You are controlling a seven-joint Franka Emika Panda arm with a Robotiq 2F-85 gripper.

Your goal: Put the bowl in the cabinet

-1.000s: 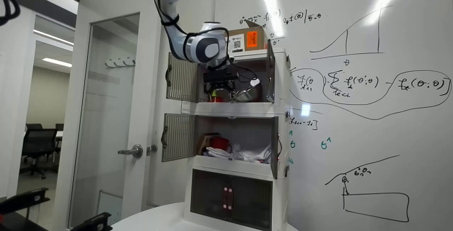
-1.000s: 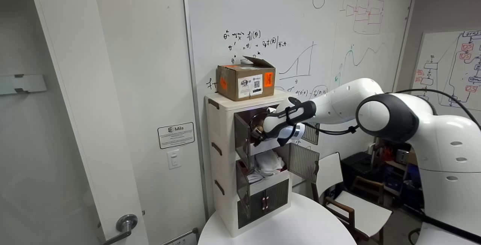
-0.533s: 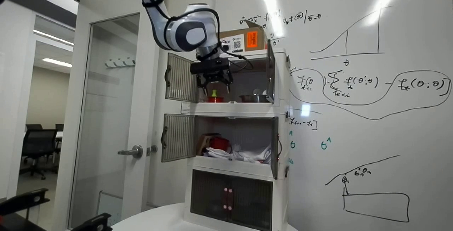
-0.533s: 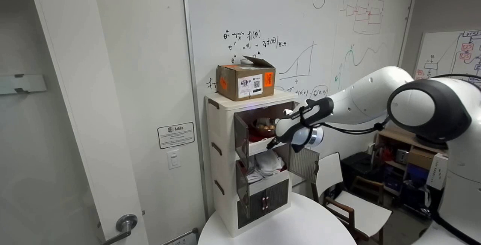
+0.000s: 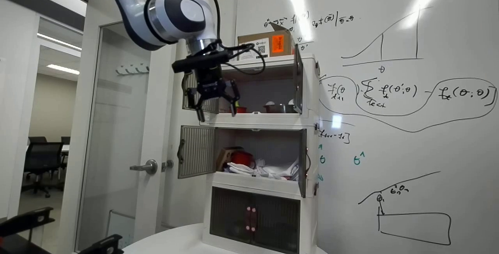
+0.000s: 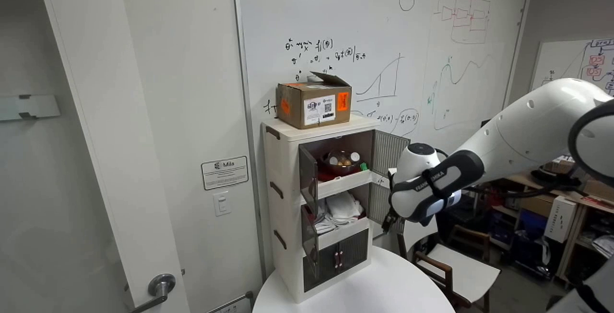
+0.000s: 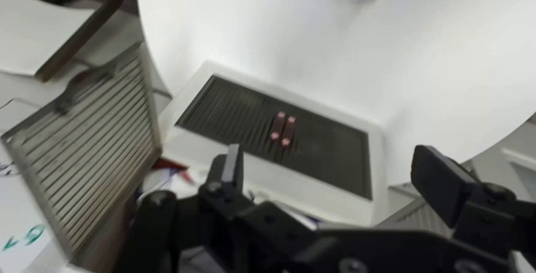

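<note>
The white cabinet (image 5: 253, 119), in both exterior views (image 6: 284, 217), has its upper and middle doors swung open. A shiny grey, dark-looking bowl (image 5: 280, 108) stands upright in the top compartment; in an exterior view the bowl (image 6: 352, 167) holds round yellowish things and two white discs. No plain white bowl shows clearly. My gripper (image 5: 217, 114) is open and empty, in front of the cabinet and apart from the bowl. It also shows partly in an exterior view (image 6: 388, 222). In the wrist view the gripper's fingers (image 7: 328, 155) are wide apart; the bowl is out of that view.
A red item (image 5: 241, 110) with a green top stands beside the bowl. White cloths (image 5: 275, 168) and a red container (image 5: 242, 157) fill the middle compartment. An open door (image 5: 197, 151) juts out near the gripper. A cardboard box (image 6: 314, 106) sits on top. The round table (image 6: 364, 294) carries the cabinet.
A second ago the bowl was tilted at my gripper's fingers inside the top compartment. It then settled upright, and the gripper withdrew empty, out of the compartment and away from the cabinet.
</note>
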